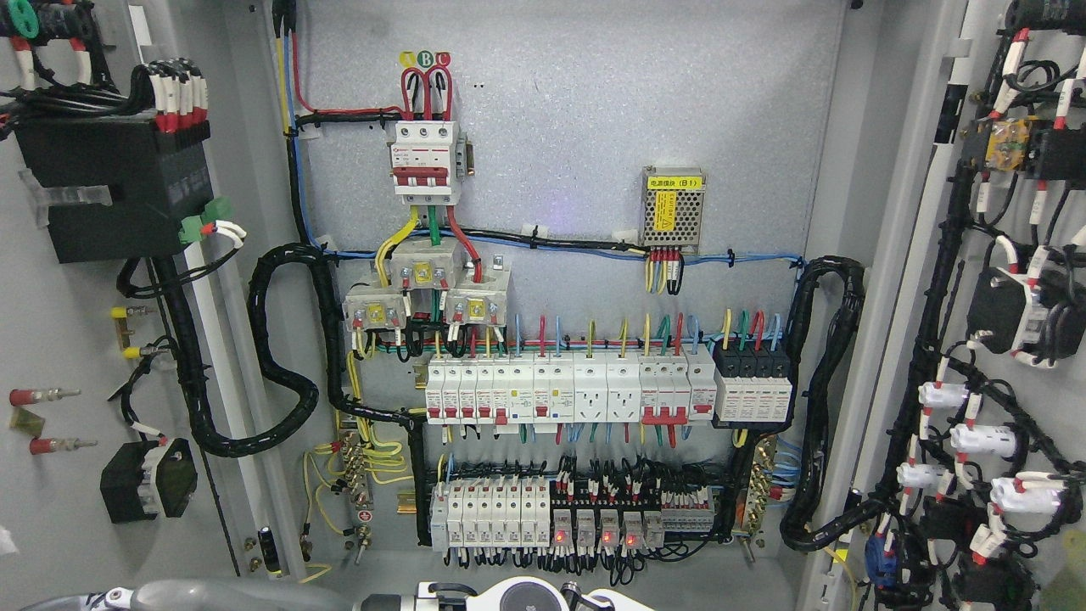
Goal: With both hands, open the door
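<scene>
Electrical cabinet fills the frame, both doors swung wide open. Left door point(59, 339) takes the left side of the frame, inner face toward the camera, carrying a black box point(114, 191) at upper left and a smaller black unit point(144, 479) lower left. Right door point(984, 255) takes the right side, inner face showing, covered in black cable bundles and white connectors point(984, 441).

Back panel point(594, 110) sits centre. A three-pole main breaker point(427, 161) is at upper centre with red loops above it. A small perforated power supply point(673, 208) with a yellow label is right of centre. A row of white breakers point(577, 390) runs across the middle, with a black module block point(753, 386) touching its right end. Lower row of breakers and relays point(568, 513) sits beneath, some with red lights on. Thick black corrugated conduit point(284, 356) loops left of the panel, another point(827, 382) on the right.

Robot parts only at the bottom edge: a grey arm segment point(212, 596) at lower left, white-and-black pieces point(526, 596) at bottom centre. No fingers in view, so cannot tell hand state; neither hand visibly holds anything.
</scene>
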